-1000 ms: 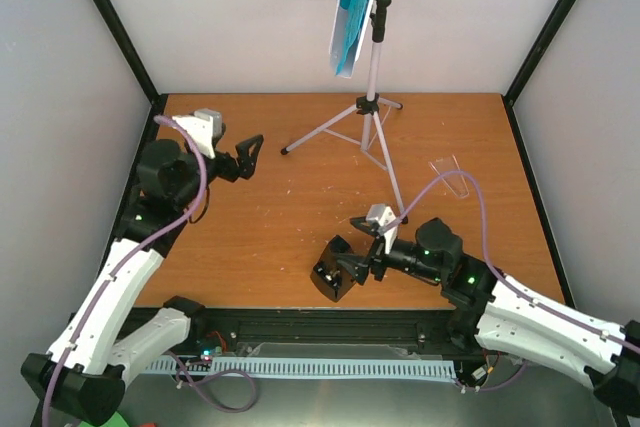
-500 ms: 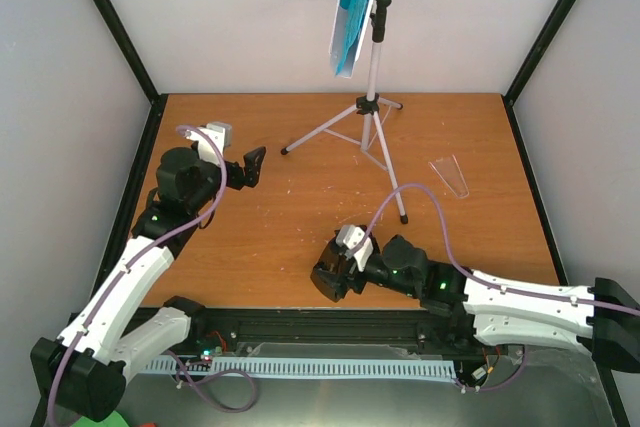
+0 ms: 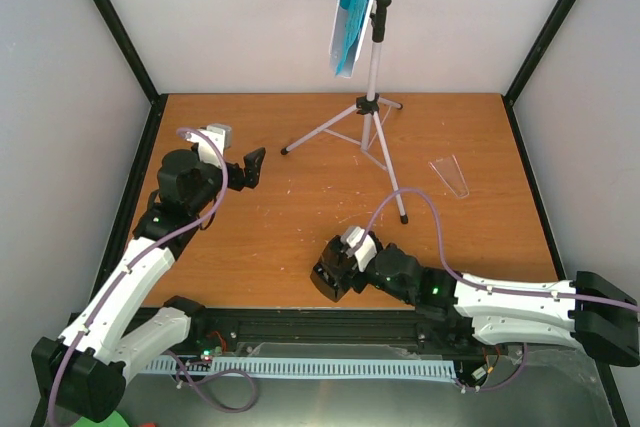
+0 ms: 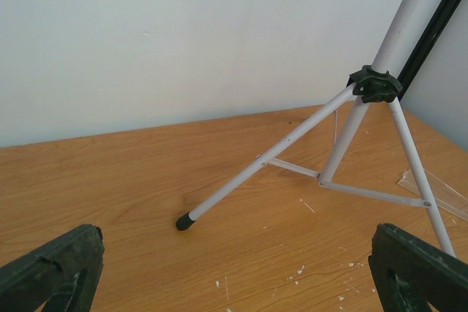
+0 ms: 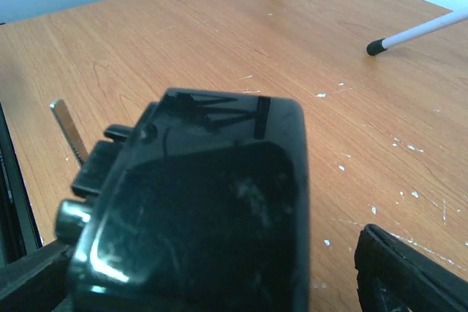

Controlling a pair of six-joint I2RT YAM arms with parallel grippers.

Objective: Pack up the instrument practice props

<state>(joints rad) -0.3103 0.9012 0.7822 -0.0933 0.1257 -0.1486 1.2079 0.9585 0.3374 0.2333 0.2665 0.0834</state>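
Both sets of jaws are spread; right gripper [image 3: 340, 266] straddles the small black pyramid metronome [image 5: 212, 202] dead ahead, not clamped; left gripper [image 3: 252, 167] sits well apart.

Looks low across the wooden counter [image 4: 110, 180] to a pale wall [image 4: 183, 34]. Shows the grey tripod music stand [image 4: 292, 140] from its black hub [image 4: 374, 84] down, legs splayed, one black-capped foot [image 4: 184, 221] planted on the wood. Frames it between the wide-spread fingers [image 4: 51, 268] of the left claw [image 4: 234, 272], gripping nothing. Catches a clear plastic piece [image 4: 439, 188] at right.
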